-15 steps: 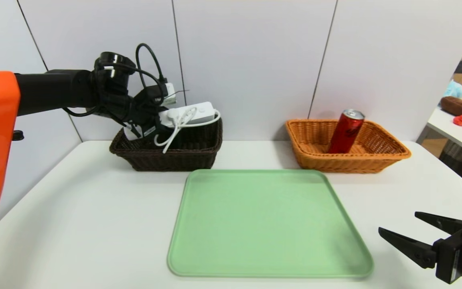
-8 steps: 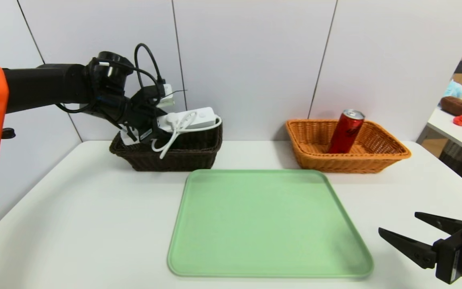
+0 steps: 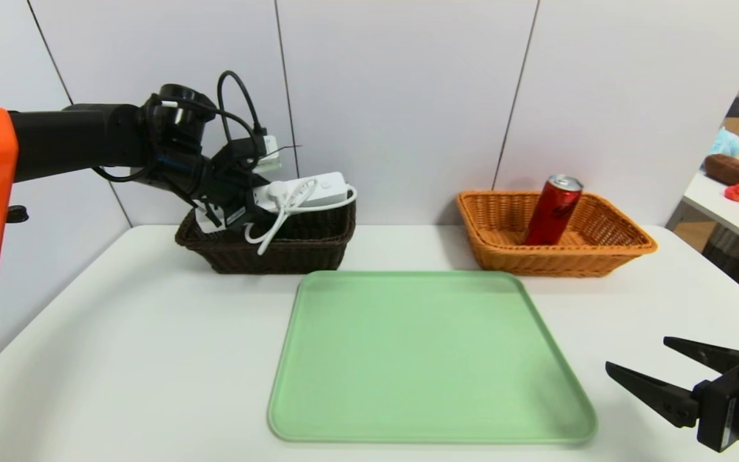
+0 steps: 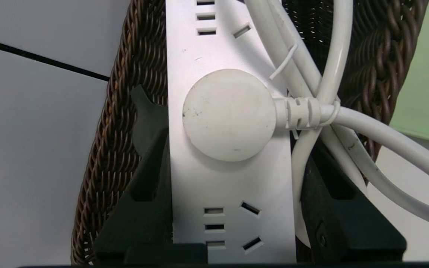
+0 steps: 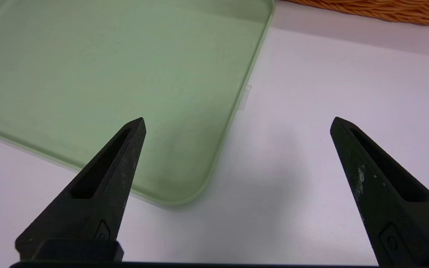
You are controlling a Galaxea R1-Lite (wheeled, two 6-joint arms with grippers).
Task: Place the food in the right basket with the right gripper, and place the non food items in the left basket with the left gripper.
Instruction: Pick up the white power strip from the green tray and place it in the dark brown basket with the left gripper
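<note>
the left gripper (image 3: pixel 251 204) holds the white power strip (image 3: pixel 308 188) over the dark brown basket (image 3: pixel 280 253), its two black fingers (image 4: pixel 151 178) clamped on the strip's long sides. the strip lies roughly level above the basket's rim, its white cord (image 3: pixel 273 221) looping down over the basket's front wall and its round plug (image 4: pixel 229 114) seated in the strip's face. the dark basket stands at the table's (image 3: pixel 119 359) far left edge by the wall. at the far right edge sits the orange-tan basket (image 3: pixel 504 250), with the red can (image 3: pixel 553 210) inside it, leaning against the back wall of the weave. a bare green tray (image 3: pixel 427 359) lies at the table's middle, toward the near edge. the right gripper (image 3: pixel 648 369) hangs with jaws spread wide and nothing in them above the table's near right corner, just beside the tray's near right corner.
</note>
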